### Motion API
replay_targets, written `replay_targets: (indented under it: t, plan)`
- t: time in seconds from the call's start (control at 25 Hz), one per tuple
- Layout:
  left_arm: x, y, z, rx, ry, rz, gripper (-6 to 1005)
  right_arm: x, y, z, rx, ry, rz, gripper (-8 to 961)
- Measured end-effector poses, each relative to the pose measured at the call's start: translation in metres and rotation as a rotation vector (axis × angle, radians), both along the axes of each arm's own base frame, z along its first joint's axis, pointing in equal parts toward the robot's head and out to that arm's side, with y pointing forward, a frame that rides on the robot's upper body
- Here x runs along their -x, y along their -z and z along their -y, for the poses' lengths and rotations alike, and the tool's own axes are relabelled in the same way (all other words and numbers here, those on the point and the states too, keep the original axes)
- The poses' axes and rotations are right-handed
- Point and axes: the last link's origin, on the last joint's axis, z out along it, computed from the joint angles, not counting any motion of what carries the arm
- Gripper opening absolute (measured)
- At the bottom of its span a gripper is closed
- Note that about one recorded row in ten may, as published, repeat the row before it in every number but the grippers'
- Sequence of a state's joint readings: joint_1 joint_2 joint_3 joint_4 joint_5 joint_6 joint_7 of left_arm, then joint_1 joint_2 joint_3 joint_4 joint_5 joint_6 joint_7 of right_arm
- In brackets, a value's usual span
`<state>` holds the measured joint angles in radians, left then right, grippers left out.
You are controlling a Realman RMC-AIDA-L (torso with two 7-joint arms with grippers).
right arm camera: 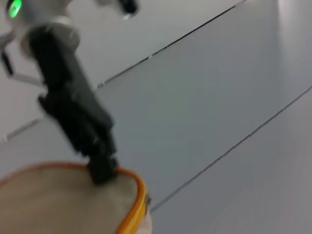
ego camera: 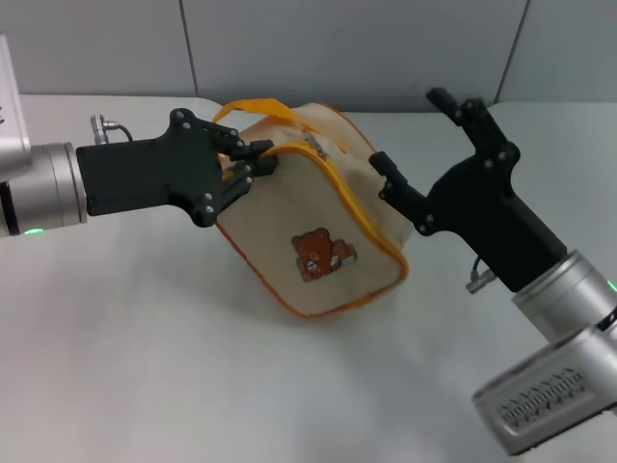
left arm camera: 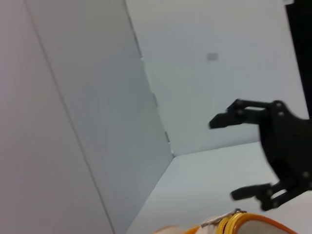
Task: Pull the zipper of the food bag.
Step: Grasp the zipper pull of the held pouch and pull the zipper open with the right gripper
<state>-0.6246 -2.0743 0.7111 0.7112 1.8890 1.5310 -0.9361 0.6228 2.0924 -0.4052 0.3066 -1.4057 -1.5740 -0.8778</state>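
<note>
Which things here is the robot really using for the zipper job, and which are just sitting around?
For the job:
- food bag, tilted up off the table
- zipper along its rim
- left gripper, shut on the bag's top edge
- right gripper, open beside the bag

Just there:
- table
- orange loop strap, not grabbed

food bag [ego camera: 313, 227] between left tool [ego camera: 253, 164], right tool [ego camera: 419, 145]

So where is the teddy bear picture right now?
In the head view, the bear is on the food bag's front face, mid-table between the left gripper and right gripper.
</note>
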Motion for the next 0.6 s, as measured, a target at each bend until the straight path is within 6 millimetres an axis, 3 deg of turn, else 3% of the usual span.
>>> replay_targets:
  t: [0.32,0.6]
  plan:
    - [-0.012,-0.004,-0.004,-0.013,0.049,-0.003,81,0.004,0.019,0.003,0.073,0.020,0.046,840]
    - [-0.012,-0.003,-0.002,-0.008,0.051,0.000,78,0.014,0.022,0.003,0.079,0.026,0.002,840]
